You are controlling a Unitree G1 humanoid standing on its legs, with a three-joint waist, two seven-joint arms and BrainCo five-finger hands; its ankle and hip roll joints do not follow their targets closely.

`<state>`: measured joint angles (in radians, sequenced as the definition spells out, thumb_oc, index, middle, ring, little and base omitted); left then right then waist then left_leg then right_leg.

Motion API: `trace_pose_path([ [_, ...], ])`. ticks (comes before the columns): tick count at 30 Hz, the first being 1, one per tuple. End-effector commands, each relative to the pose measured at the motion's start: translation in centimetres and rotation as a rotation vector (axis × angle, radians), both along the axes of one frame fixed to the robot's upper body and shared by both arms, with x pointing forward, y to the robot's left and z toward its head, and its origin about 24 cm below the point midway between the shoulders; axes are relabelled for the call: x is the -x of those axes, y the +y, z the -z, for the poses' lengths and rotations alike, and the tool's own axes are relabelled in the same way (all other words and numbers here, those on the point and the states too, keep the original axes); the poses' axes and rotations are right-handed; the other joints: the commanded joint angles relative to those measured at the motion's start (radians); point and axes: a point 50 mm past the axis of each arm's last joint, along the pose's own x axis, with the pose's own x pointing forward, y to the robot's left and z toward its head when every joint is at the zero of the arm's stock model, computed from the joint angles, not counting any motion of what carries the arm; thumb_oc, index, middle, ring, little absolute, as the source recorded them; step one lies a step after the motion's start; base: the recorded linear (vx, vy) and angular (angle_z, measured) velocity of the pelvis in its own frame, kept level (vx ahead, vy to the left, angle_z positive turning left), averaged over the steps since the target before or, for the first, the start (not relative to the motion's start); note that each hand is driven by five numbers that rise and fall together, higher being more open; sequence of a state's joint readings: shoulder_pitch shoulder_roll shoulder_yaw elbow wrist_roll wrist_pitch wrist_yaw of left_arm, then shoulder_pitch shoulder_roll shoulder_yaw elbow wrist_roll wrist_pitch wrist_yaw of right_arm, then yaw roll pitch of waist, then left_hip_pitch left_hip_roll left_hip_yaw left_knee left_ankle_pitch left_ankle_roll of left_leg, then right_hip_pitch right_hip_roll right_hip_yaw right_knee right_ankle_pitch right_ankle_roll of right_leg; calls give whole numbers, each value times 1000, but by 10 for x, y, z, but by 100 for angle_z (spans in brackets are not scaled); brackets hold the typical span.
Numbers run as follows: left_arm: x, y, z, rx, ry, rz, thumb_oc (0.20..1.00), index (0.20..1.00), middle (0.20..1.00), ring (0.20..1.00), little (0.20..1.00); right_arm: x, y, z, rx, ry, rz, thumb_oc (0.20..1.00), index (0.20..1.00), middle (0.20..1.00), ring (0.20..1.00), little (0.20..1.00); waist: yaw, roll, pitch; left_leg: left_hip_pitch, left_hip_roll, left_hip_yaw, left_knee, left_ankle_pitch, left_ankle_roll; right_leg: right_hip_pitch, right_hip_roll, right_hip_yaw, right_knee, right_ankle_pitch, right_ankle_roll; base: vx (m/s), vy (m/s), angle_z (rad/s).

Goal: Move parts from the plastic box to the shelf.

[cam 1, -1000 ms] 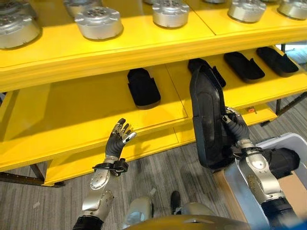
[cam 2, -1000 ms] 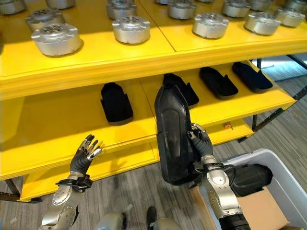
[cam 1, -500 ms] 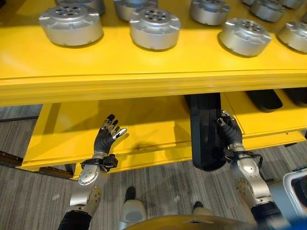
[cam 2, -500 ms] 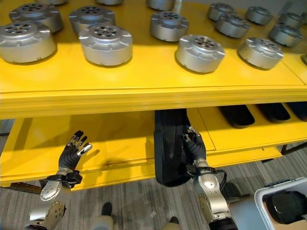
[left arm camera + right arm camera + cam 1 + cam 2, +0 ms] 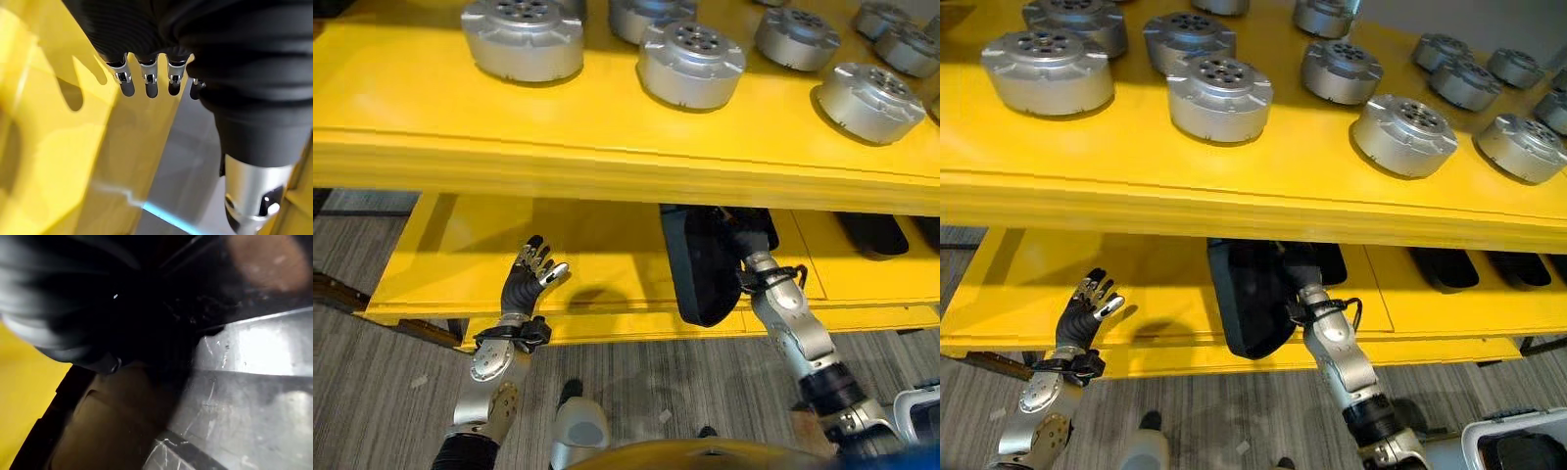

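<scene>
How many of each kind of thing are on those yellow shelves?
Silver discs: 13, some cut by the view's edge.
Black parts: 4 plain to see, one at the right hand, three lying on the lower shelf.
Total: 17.

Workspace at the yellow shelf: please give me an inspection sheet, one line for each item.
Surface: yellow shelf, two levels in view; lower level partly bare.
Job's things: long black part reaching in under the upper level, its near end past the lower level's front edge; more black parts lie further right on the lower level.
Clutter: silver round parts stand in rows on the upper level.
Robot hands: left robot hand raised before the lower level, fingers straight, holding nothing; right robot hand against the black part under the upper level, fingers hidden.
Cables: a black one loops at the right wrist.
Surroundings: grey striped floor; plastic box corner at lower right.
</scene>
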<state>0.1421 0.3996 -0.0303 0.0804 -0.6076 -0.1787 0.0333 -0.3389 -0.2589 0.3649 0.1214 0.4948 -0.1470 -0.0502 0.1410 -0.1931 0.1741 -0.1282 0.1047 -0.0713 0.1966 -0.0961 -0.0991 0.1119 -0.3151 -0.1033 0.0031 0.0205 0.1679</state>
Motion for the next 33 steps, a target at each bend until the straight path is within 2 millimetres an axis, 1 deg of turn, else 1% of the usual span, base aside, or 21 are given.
trace_pose_path([
  [1, -4, 0, -26, -19, -130, -4, 1000, 1000, 1000, 1000, 1000, -4, 10, -29, -131, -104, -31, 200, 200, 200, 200, 200, 7, 29, -57, 9, 71, 27, 13, 40, -7, -51, 36, 29, 84, 11, 37, 33, -24, 2],
  [4, -7, 0, -31, -16, -143, -5, 1000, 1000, 1000, 1000, 1000, -16, 34, -44, -148, -125, -74, 200, 200, 200, 200, 200, 41, 28, -51, -5, 65, 10, 9, 50, -12, -46, 34, 7, 90, 11, 37, 18, -27, 15],
  [5, -7, 0, -31, -17, -145, -5, 1000, 1000, 1000, 1000, 1000, -16, 34, -45, -149, -126, -74, 200, 200, 200, 200, 200, 39, 28, -50, -6, 64, 8, 10, 50, -12, -46, 34, 5, 90, 11, 37, 3, -36, 31],
  [6, -10, -1, -35, -5, -160, 1, 1000, 1000, 1000, 1000, 1000, -27, 41, -53, -165, -127, -56, 200, 200, 200, 200, 200, 61, 29, -45, -20, 59, -7, 11, 57, -15, -46, 34, -10, 97, 9, 38, -1, -23, 50],
  [7, -10, -1, -35, -6, -161, 1, 1000, 1000, 1000, 1000, 1000, -27, 41, -54, -166, -128, -56, 200, 200, 200, 200, 200, 60, 29, -44, -21, 59, -9, 12, 57, -15, -46, 34, -12, 97, 9, 38, -10, -67, 50],
  [8, -15, -5, -40, 8, -176, 31, 1000, 1000, 1000, 1000, 1000, -37, 50, -67, -206, -122, -30, 200, 200, 200, 200, 200, 87, 30, -31, -51, 53, -39, 23, 63, -16, -51, 36, -32, 113, 1, 36, -16, -64, 51],
  [9, -18, -8, -41, 7, -175, 44, 1000, 1000, 1000, 1000, 1000, -40, 52, -69, -233, -105, -24, 200, 200, 200, 200, 200, 94, 28, -25, -64, 49, -50, 32, 62, -17, -55, 36, -42, 121, -5, 34, -18, -78, 43],
  [12, -22, -12, -45, 7, -184, 71, 1000, 1000, 1000, 1000, 1000, -49, 48, -84, -228, -133, 15, 200, 200, 200, 200, 200, 113, 35, -4, -107, 39, -75, 65, 60, -18, -69, 32, -66, 151, -22, 30, -57, -35, 65],
  [13, -26, -15, -49, 7, -199, 83, 1000, 1000, 1000, 1000, 1000, -54, 45, -98, -217, -171, 48, 200, 200, 200, 200, 200, 121, 47, 21, -140, 32, -92, 103, 54, -20, -96, 29, -74, 193, -39, 27, -131, -22, 40],
  [14, -28, -16, -50, 11, -207, 89, 1000, 1000, 1000, 1000, 1000, -57, 44, -105, -224, -182, 61, 200, 200, 200, 200, 200, 123, 55, 35, -159, 28, -101, 132, 46, -19, -113, 26, -75, 222, -52, 22, -181, 3, 24],
  [15, -30, -19, -53, 16, -219, 96, 1000, 1000, 1000, 1000, 1000, -61, 42, -118, -227, -213, 78, 200, 200, 200, 200, 200, 124, 68, 57, -185, 26, -108, 171, 37, -19, -140, 21, -71, 263, -65, 17, -143, 24, 23],
  [16, -31, -20, -54, 20, -225, 97, 1000, 1000, 1000, 1000, 1000, -62, 41, -124, -226, -226, 87, 200, 200, 200, 200, 200, 123, 76, 68, -196, 26, -110, 187, 31, -19, -155, 23, -69, 288, -76, 12, -110, 25, 12],
  [17, -32, -20, -55, 21, -226, 97, 1000, 1000, 1000, 1000, 1000, -63, 41, -124, -226, -227, 87, 200, 200, 200, 200, 200, 124, 77, 68, -198, 26, -110, 190, 30, -19, -158, 23, -68, 291, -78, 12, -98, 31, 0],
  [18, -33, -20, -57, 23, -236, 98, 1000, 1000, 1000, 1000, 1000, -65, 39, -133, -219, -248, 110, 200, 200, 200, 200, 200, 122, 87, 82, -216, 26, -115, 219, 20, -20, -186, 21, -62, 329, -89, 8, -153, 58, -7],
  [19, -33, -22, -59, 29, -247, 105, 1000, 1000, 1000, 1000, 1000, -67, 37, -145, -214, -279, 127, 200, 200, 200, 200, 200, 116, 103, 101, -244, 26, -115, 262, 5, -19, -227, 21, -48, 383, -108, 1, -180, 74, -7],
  [22, -32, -23, -59, 33, -249, 97, 1000, 1000, 1000, 1000, 1000, -72, 34, -158, -203, -299, 162, 200, 200, 200, 200, 200, 106, 120, 116, -287, 33, -118, 324, -17, -17, -300, 22, -22, 473, -144, -8, -123, 60, -14],
  [25, -32, -25, -58, 41, -240, 104, 1000, 1000, 1000, 1000, 1000, -77, 29, -163, -208, -294, 201, 200, 200, 200, 200, 200, 100, 125, 128, -321, 31, -127, 360, -28, -14, -337, 19, -13, 515, -159, -9, -80, 21, -12],
  [28, -32, -29, -59, 47, -245, 124, 1000, 1000, 1000, 1000, 1000, -83, 20, -172, -206, -303, 261, 200, 200, 200, 200, 200, 94, 133, 145, -365, 26, -137, 404, -38, -10, -378, 16, -11, 560, -175, -12, -90, 12, 1],
  [33, -30, -34, -57, 46, -233, 147, 1000, 1000, 1000, 1000, 1000, -87, 7, -181, -197, -315, 325, 200, 200, 200, 200, 200, 79, 143, 155, -420, 21, -141, 467, -67, 0, -434, 15, 7, 615, -195, -19, -54, 27, 3],
])
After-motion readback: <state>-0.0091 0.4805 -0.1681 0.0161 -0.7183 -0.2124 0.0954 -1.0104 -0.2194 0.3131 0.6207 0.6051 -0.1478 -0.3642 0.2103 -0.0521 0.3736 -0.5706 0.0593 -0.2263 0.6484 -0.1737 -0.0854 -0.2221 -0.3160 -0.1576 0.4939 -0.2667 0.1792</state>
